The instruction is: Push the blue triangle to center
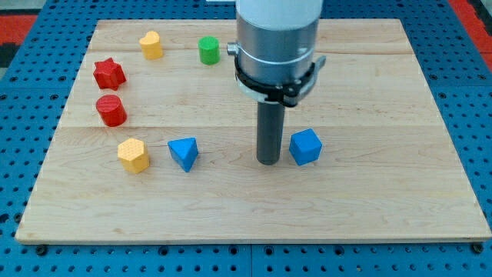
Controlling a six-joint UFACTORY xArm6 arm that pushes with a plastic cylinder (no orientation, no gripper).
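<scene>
my tip [268, 161] rests on the wooden board [384, 208], a little right of the board's middle and toward the view's bottom. there is no claw on this rod, so nothing is apart, together or clamped. the blue cube [305, 146] sits just beside the tip on the view's right; i cannot tell if they touch. the blue triangle [184, 152] lies well apart from the tip on the view's left, at about the same height in the view, left of the board's middle. just to its left is a yellow hexagon block [133, 155]. above that, near the board's left edge, stand a red cylinder [111, 111] and a red star [109, 74]. along the view's top sit a yellow block [151, 45], its shape unclear, and a green cylinder [208, 50], the latter near the arm's grey housing [277, 46].
</scene>
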